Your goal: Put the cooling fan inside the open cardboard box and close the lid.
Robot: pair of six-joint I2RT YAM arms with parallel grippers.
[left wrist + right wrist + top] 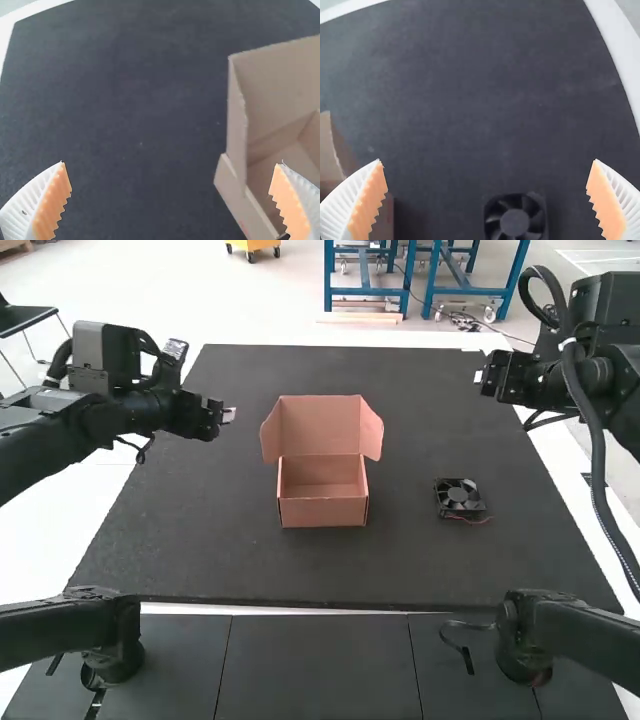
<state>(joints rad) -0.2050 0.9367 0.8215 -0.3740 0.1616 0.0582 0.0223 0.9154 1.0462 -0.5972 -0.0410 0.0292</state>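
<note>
Work on the task has, to my eye, not begun: the cooling fan [461, 499] lies flat on the black mat [180, 520], toward its right edge and a little apart from the cardboard box [322, 490], which sits mid-mat with its lid [322, 425] standing up at the back.

The right gripper [487, 377] hangs above the far right corner and the left gripper [222, 415] above the left side, both holding nothing.

The next move looks like the left arm's: reach to the left edge of the box.

From overhead I can't judge the finger spread. The wrist views settle it: orange pads [605, 200] spread wide either side of the fan, and the left pads [50, 205] equally wide beside the box's side wall.
</note>
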